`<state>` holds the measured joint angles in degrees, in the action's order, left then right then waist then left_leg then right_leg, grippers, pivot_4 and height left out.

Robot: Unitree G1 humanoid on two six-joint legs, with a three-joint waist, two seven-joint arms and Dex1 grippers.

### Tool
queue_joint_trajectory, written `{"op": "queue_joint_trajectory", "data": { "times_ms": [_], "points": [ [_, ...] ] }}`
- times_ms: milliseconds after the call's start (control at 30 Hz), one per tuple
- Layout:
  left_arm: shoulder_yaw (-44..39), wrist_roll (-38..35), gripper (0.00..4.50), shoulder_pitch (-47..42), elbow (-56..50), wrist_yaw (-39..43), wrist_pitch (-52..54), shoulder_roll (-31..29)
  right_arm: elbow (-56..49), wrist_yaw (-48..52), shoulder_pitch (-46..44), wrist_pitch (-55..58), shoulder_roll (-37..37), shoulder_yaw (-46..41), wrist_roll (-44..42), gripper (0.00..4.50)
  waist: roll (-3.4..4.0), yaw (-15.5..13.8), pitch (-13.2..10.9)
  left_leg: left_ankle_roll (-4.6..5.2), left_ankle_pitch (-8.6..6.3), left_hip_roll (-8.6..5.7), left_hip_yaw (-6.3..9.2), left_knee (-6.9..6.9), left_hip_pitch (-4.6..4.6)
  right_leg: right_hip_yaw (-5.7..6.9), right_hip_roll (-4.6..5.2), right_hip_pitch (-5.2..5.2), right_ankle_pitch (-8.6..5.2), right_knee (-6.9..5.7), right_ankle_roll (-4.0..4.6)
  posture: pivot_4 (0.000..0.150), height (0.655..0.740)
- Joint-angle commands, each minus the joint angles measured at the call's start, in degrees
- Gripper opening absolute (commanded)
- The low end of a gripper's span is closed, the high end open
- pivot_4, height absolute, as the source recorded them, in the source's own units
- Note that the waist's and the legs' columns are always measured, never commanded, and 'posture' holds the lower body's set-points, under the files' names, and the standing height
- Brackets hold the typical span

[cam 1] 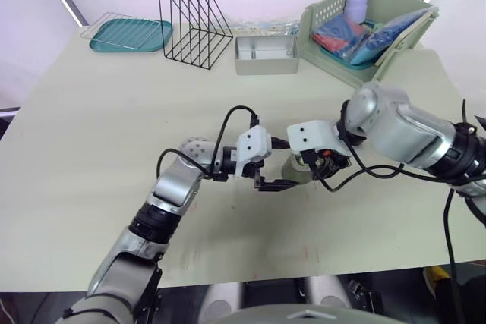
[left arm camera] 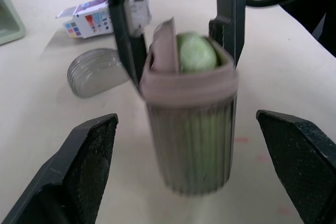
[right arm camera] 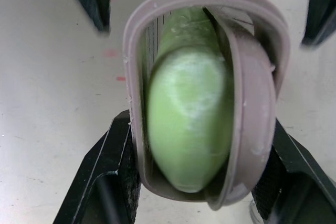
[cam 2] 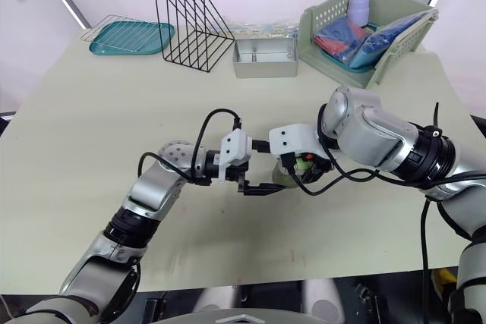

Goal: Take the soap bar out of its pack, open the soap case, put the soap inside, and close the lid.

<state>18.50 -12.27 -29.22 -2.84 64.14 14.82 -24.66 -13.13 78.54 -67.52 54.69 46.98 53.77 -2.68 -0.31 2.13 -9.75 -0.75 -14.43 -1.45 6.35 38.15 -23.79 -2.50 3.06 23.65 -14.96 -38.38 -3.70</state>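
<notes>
One green soap bar (left arm camera: 197,52) stands on end in the single ribbed soap case (left arm camera: 189,129), held upright above the table (cam 1: 91,149), its top poking above the mauve rim with the lid flap raised beside it. The right gripper (right arm camera: 199,129) clamps the case from both sides. The left gripper (cam 1: 270,184) is spread wide around the case, touching nothing. One printed soap pack (left arm camera: 86,17) and one clear ribbed piece (left arm camera: 97,72) lie nearby.

2 arms inward; left hand (left arm camera: 191,148) fingers wide apart; right hand (right arm camera: 199,177) tight on soap case (left arm camera: 190,129)
</notes>
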Motion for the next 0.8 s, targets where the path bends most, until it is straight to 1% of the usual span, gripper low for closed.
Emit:
{"op": "queue_joint_trajectory", "data": {
  "times_ms": [33, 167, 333, 800],
  "points": [
    [0.2, 0.7, 4.50, -1.4, 0.7, -1.8, -0.1, 1.6, 0.0, 1.1, 0.1, -0.9, 0.0, -1.3, 1.8, 2.04, 0.00, 0.0, 0.0, 0.00, 0.00, 0.00, 0.02, 0.01, 0.00, 0.01, 0.00, 0.00, 0.00, -0.01, 0.00, 0.150, 0.7400],
    [0.0, 0.8, 4.50, -1.9, 1.4, -3.1, 1.1, 3.0, -0.1, 1.8, 0.5, -1.0, -0.3, -1.6, 2.6, 2.04, 0.00, 0.0, 0.0, 0.00, 0.00, -0.01, 0.02, 0.04, 0.00, 0.01, 0.00, 0.00, 0.00, -0.04, 0.00, 0.150, 0.7400],
    [0.5, 1.6, 4.50, -2.0, 2.0, -3.7, 2.0, 3.1, -0.4, 2.3, 0.9, -0.8, -0.8, -2.0, 3.5, 2.04, 0.00, 0.0, 0.0, 0.00, 0.00, -0.03, 0.04, 0.06, 0.01, 0.02, 0.01, 0.00, 0.00, -0.08, 0.00, 0.150, 0.7400],
    [1.0, 0.7, 4.50, -1.8, -0.3, -4.1, 6.0, 4.7, -0.1, 3.0, 1.4, -0.9, -1.9, -2.9, 4.9, 2.04, 0.00, 0.1, 0.0, -0.02, 0.01, -0.03, 0.05, 0.08, 0.03, 0.02, 0.02, 0.00, 0.00, -0.13, 0.00, 0.150, 0.7400]
  ]
}}
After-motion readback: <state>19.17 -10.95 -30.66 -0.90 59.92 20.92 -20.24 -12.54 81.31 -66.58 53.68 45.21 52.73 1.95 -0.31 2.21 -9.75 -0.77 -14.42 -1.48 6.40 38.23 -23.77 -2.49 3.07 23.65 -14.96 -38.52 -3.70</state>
